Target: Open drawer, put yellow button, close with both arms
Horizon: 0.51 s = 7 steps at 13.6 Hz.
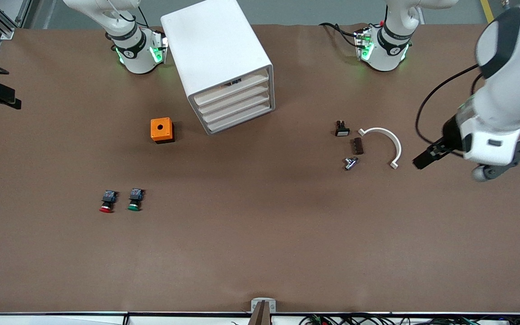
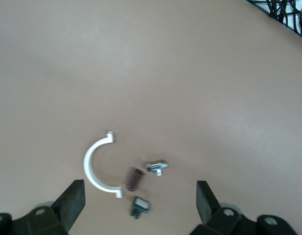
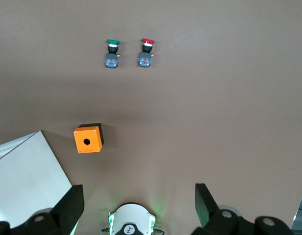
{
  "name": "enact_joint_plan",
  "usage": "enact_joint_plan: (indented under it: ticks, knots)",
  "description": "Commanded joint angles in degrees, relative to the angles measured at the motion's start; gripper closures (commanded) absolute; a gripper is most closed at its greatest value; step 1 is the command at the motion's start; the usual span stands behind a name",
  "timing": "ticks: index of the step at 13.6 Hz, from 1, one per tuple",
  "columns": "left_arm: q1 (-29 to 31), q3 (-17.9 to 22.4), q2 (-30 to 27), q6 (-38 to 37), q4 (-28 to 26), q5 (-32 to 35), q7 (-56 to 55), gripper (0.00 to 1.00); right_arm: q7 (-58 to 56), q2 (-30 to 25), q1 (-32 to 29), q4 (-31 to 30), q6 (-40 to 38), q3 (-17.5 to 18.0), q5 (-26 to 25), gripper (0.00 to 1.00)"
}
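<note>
A brown table (image 1: 260, 253) carries a white cabinet (image 1: 215, 40) near the right arm's base. The drawer (image 1: 215, 92) is its top one and sits pushed in. The left gripper (image 1: 422, 160) hangs over the left arm's end, beside a white half-ring (image 1: 388, 137) – fingers (image 2: 72, 200) spread wide. The right gripper (image 3: 136, 188) hovers over the table, fingers apart too.

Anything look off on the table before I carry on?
No yellow button shows anywhere; only the red button and green button lie out. The cabinet sits askew, all drawers shut. Left gripper hangs open over small parts.
</note>
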Motion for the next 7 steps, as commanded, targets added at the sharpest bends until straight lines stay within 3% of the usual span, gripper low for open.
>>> enact_joint_plan:
  ticks: [1,3,5,7]
  knots:
    - [5.24,-1.19,-7.83,-1.12,-6.75,-1.23,10.28,0.0,0.27,-1.65,0.29,-3.26,0.49,0.1,0.52,0.0]
    - [9.63,-1.19,-13.72,-1.13,-12.11,-3.17,21.62,0.0,0.27,-6.02,0.11,-9.74,5.3,0.1,0.52,0.0]
    - [10.27,-1.1,-18.03,-2.26,-15.46,-3.35,26.23,0.0,0.27,-12.43,0.11,-18.87,12.15,0.01,0.52,0.0]
    - [10.09,-1.27,-19.8,-5.07,-15.83,-3.26,26.42,0.0,0.27,-14.22,0.29,-21.02,14.29,0.01,0.52,0.0]
